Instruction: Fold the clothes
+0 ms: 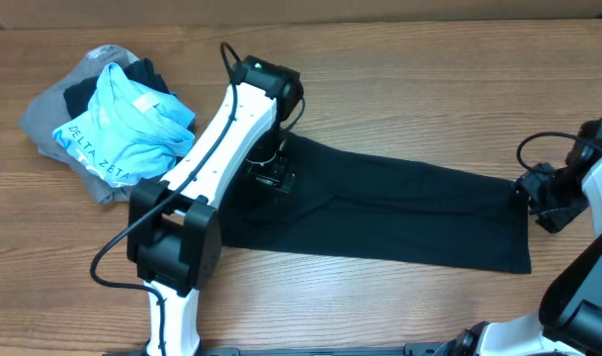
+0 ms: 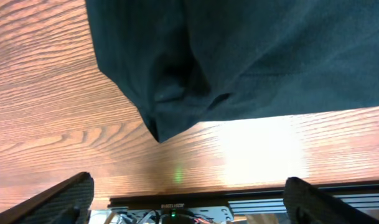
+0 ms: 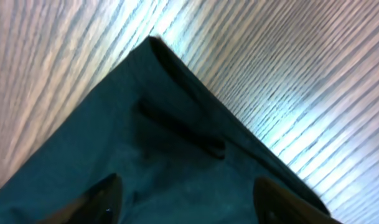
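Lying across the middle of the desk and reaching toward its right edge is a long black garment (image 1: 399,213); what kind it is cannot be told. Its long axis runs left to right, roughly parallel to the near edge, with the right end sloping slightly nearer. The right end is cut square, and the left end is partly hidden under the arm.

The left gripper (image 1: 273,176) hovers over the left end, its fingers (image 2: 71,196) spread wide and holding nothing. The right gripper (image 1: 540,198) sits at the far right corner of the cloth, its fingers (image 3: 102,196) also spread wide and empty.

This looks like the moment before grasping for a fold. Next, the left gripper likely needs to lower and pinch its end.

A pile of clothes (image 1: 113,129) waits near the far left corner.
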